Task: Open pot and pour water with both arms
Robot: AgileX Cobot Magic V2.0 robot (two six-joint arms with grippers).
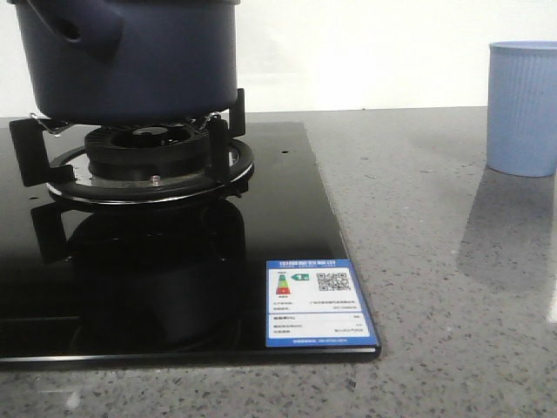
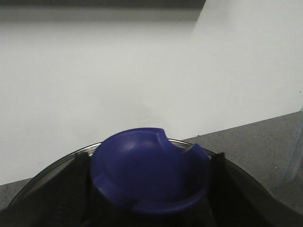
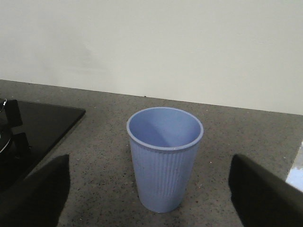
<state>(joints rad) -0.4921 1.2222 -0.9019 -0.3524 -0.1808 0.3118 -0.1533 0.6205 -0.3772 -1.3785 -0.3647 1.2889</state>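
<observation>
The dark navy pot (image 1: pixel 130 61) stands on the burner at the far left of the front view, its stubby hollow handle (image 1: pixel 83 35) facing the camera; its top is cut off by the frame. In the left wrist view a blue lid knob (image 2: pixel 149 170) sits over the lid's metal rim (image 2: pixel 57 165). My left gripper (image 2: pixel 150 189) is shut on this knob, with a dark finger tight on each side. My right gripper (image 3: pixel 151 198) is open, its fingers (image 3: pixel 38 194) wide apart, and the empty light blue ribbed cup (image 3: pixel 163 161) stands upright between and ahead of them. Neither gripper shows in the front view.
The black glass hob (image 1: pixel 287 226) carries the burner and black pan supports (image 1: pixel 148 161) and a blue energy sticker (image 1: pixel 318 303) at its front right corner. The cup (image 1: pixel 522 109) stands at the far right on the grey speckled counter (image 1: pixel 435 261). A white wall runs behind.
</observation>
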